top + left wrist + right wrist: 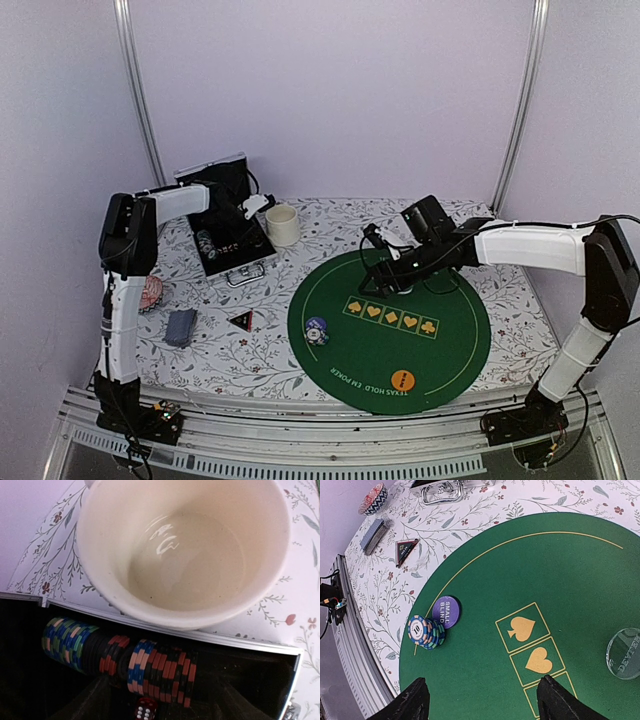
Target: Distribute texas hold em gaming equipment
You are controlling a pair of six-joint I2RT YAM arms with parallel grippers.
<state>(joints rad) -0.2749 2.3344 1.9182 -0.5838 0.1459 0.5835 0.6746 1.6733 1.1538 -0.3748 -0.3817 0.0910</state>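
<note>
A blue-white chip stack (316,330) stands on the green mat beside a purple "small blind" disc (446,611); the stack also shows in the right wrist view (425,631). An orange disc (403,380) lies at the mat's near edge. A black-red triangular token (240,320) and a grey-blue card deck (180,327) lie on the floral cloth. My right gripper (385,272) hovers over the mat, open and empty (482,685). My left gripper (258,206) is over the black case, its dim fingers spread above a row of chips (150,665).
The cream mug (282,225) stands right beside the open silver-edged case (225,240). A red die (146,710) lies in the case. A clear dealer disc (625,652) sits on the mat. A patterned red-white round piece (152,292) lies at far left.
</note>
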